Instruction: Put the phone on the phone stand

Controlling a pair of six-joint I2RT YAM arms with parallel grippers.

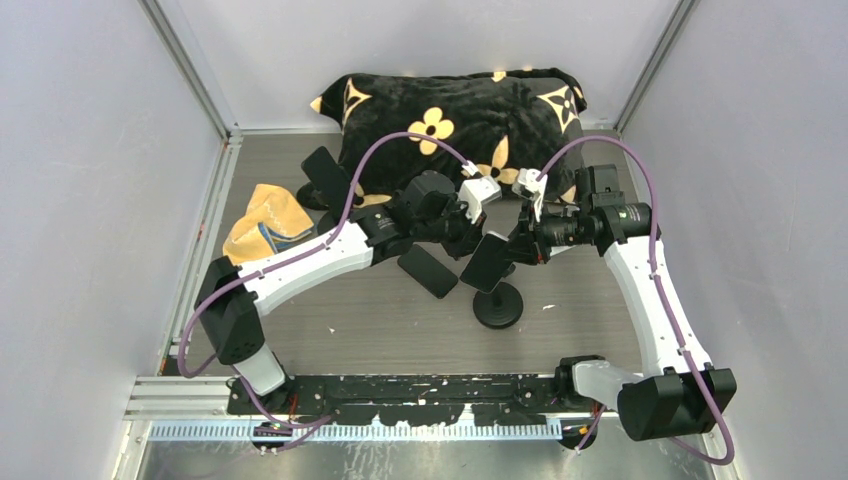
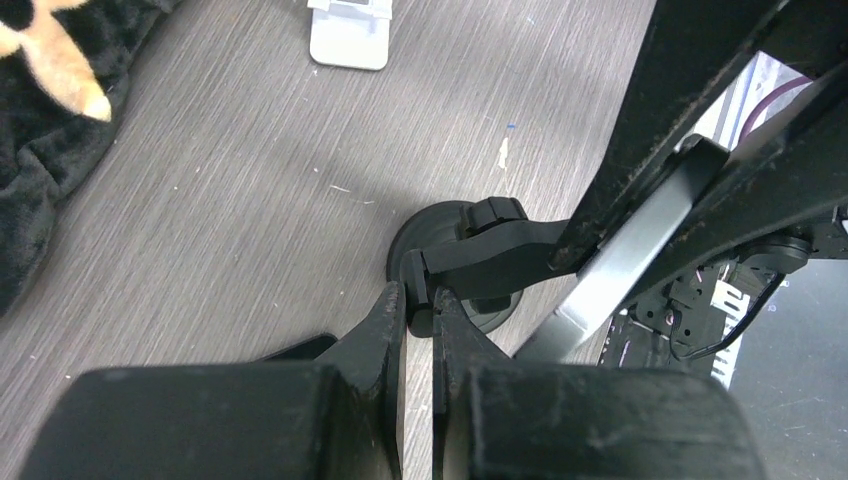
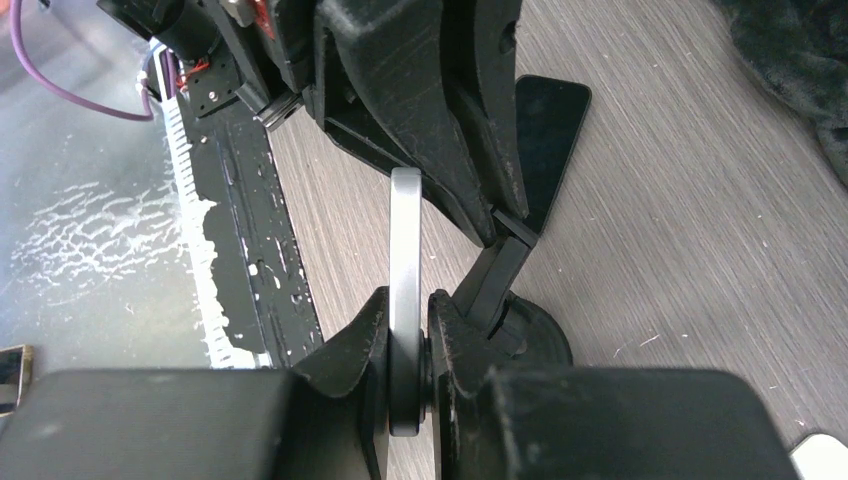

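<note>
Starting at the near edge of the worktop (image 1: 400, 330), two arms rise from their bases and reach inward until their two tools meet over the middle. One black phone stand (image 1: 498, 305) sits there on a round base, with a jointed arm slanting up from it. The right tool (image 3: 405, 310) is clamped on the phone (image 3: 405, 240), its fingers pressing the two flat faces so the silver edge faces the wrist camera. The phone is held on edge in the air just above and beside the stand's base, and it is not resting on the stand. The left tool (image 2: 420, 305) is drawn narrow, with the tip of the stand's arm pinched between its fingertips. Two phones can be counted: the held one and a second phone (image 1: 428, 270), which lies flat and dark on the worktop just left of the stand, under the left arm. One small white piece (image 2: 350, 35) lies on the wood beyond the stand; what it is cannot be told. Farther left lies one crumpled yellow cloth (image 1: 265, 222), and behind it a dark slab (image 1: 325, 175) stands tilted. One black blanket (image 1: 450, 110) with yellow flower marks is heaped against the far wall.
</note>
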